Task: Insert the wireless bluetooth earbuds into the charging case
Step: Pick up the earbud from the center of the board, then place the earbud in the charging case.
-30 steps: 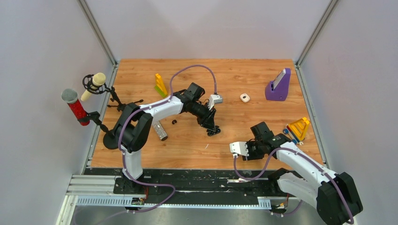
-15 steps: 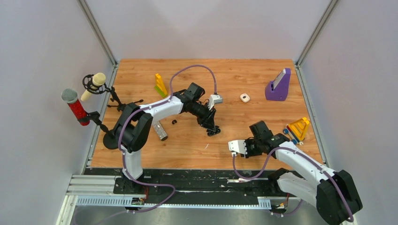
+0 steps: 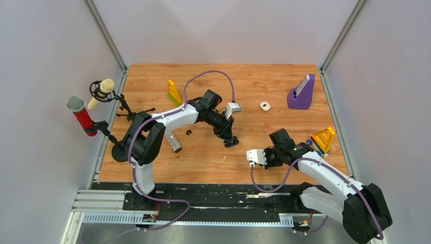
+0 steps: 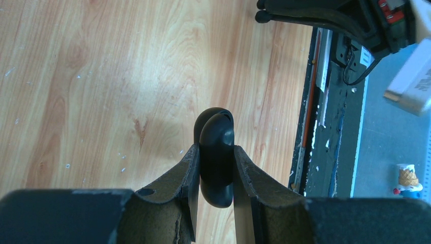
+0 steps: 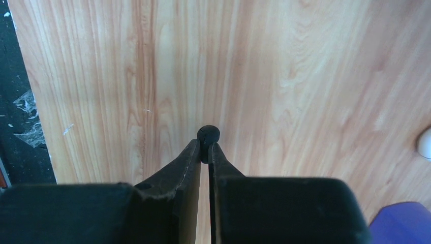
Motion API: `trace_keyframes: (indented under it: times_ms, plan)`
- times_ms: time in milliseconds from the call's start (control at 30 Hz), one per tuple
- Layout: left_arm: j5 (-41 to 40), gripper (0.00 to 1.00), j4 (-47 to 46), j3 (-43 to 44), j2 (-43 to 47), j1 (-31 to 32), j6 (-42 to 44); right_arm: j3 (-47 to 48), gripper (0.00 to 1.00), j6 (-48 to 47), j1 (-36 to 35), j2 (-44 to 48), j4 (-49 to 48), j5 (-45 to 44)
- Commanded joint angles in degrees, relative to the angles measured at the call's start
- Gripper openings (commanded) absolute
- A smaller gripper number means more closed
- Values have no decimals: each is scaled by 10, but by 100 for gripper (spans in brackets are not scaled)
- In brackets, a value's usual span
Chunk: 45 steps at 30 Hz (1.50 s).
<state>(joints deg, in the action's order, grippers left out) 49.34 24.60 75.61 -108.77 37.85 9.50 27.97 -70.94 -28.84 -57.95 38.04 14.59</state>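
Observation:
In the left wrist view my left gripper [image 4: 216, 150] is shut on a black rounded charging case [image 4: 216, 127], which stands edge-up between the pads above the wooden table. From above, that left gripper [image 3: 231, 142] hangs near the table's middle. My right gripper [image 5: 206, 147] is shut on a tiny black earbud [image 5: 208, 135], pinched at the very fingertips just over the wood near the front edge. Another tiny black thing [image 3: 189, 132] lies on the table left of the left gripper. A small white case [image 3: 264, 105] sits farther back and shows at the edge of the right wrist view [image 5: 425, 143].
A purple stand [image 3: 301, 94] is at the back right and a yellow wedge [image 3: 324, 138] by the right edge. Another yellow piece [image 3: 174, 91] stands at the back left. Two microphones [image 3: 81, 114] stand on the left. A silver cylinder [image 3: 173, 141] lies beside the left arm.
The right gripper has closed onto the black earbud and its wrist has shifted slightly left and away from the front edge. The left arm and its case have not moved.

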Motion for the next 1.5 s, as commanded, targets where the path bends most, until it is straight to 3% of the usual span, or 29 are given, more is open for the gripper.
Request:
trace_keyframes:
  times_ms: [0,233,500,733,1467]
  plan:
    - [9,18,-11,18,2,3,0,83,4,21,-11,15,31,17]
    - [7,18,-14,18,-1,10,-4,166,3,48,-76,-15,-8,0]
    - [23,18,-4,27,-11,13,-6,193,0,34,-158,-80,-48,-76]
    - [37,18,-3,32,-20,13,-11,203,0,36,-201,-95,-58,-90]
    - [49,18,3,36,-21,13,-13,223,0,35,-248,-167,-83,-145]
